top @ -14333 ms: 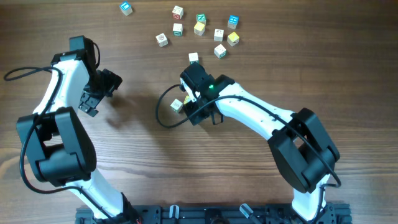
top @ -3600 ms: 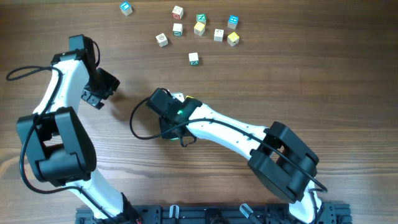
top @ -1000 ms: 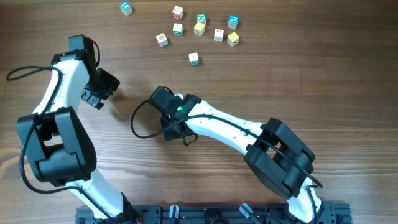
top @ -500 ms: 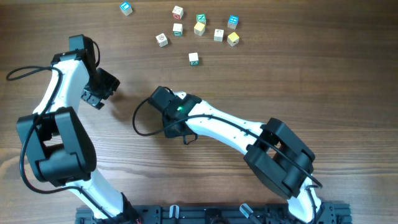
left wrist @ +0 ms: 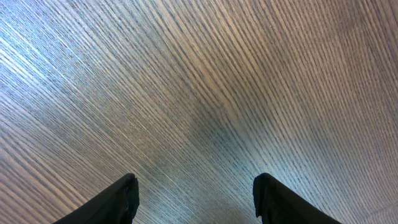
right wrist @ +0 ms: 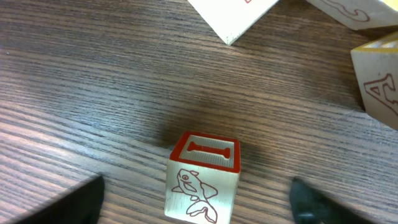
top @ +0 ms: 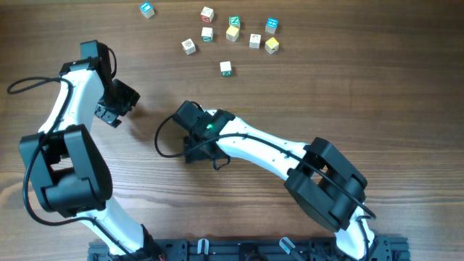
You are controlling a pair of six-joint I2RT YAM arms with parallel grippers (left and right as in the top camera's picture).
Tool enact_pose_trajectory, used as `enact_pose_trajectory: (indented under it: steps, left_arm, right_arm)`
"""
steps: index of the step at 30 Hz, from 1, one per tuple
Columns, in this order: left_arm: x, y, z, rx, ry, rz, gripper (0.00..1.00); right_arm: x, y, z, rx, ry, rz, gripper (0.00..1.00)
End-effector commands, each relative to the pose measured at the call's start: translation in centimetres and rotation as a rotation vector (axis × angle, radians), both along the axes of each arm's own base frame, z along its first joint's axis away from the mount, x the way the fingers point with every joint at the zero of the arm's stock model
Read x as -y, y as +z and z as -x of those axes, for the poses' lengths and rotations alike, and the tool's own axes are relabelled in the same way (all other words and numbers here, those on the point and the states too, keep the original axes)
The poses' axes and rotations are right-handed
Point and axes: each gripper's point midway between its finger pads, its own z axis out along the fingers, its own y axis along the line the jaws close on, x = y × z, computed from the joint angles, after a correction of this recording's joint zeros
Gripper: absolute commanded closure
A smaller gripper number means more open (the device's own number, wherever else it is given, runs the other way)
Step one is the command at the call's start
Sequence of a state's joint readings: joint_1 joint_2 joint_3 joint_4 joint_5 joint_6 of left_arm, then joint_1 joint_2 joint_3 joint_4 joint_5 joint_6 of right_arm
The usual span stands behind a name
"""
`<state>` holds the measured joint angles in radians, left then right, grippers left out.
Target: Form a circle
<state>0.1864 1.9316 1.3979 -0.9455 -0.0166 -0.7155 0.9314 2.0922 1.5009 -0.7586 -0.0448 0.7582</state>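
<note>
In the right wrist view a small wooden cube [right wrist: 202,180] with a red-edged letter I on top and a red fish on its side stands on the table. My right gripper [right wrist: 199,199] is open around it, and both fingers stand clear of its sides. Beyond it, parts of three more cubes show: one red-marked [right wrist: 233,15], one pale [right wrist: 348,9], one yellow-edged with an A [right wrist: 379,81]. Whether they make the circle I cannot tell. From overhead my right gripper [top: 194,154] and arm hide these cubes. My left gripper [left wrist: 196,186] is open over bare wood.
Several loose letter cubes lie scattered at the table's far edge, among them a blue one [top: 147,9], a yellow one [top: 271,45] and a lone one [top: 225,68] nearer the middle. My left gripper [top: 110,114] hangs at the left, apart from all cubes.
My right gripper has opened and let go of the red-edged cube, which now stands free between the fingers. The left arm has not moved.
</note>
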Motion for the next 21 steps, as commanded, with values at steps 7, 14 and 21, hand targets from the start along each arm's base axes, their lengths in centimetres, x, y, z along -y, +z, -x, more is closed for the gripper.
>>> enact_pose_trajectory:
  steps: [7, 14, 21]
  left_arm:
    - [0.0, 1.1, -0.6, 0.034, -0.006, -0.002, 0.38]
    - [0.0, 1.1, -0.6, 0.034, -0.006, -0.002, 0.38]
    - [0.0, 1.1, -0.6, 0.034, -0.006, -0.002, 0.38]
  right_arm:
    - [0.1, 0.6, 0.0, -0.005, -0.037, -0.012, 0.57]
    - [0.9, 0.6, -1.2, 0.041, -0.153, 0.018, 0.66]
    - [1.1, 0.9, -2.7, 0.121, -0.172, 0.032, 0.67]
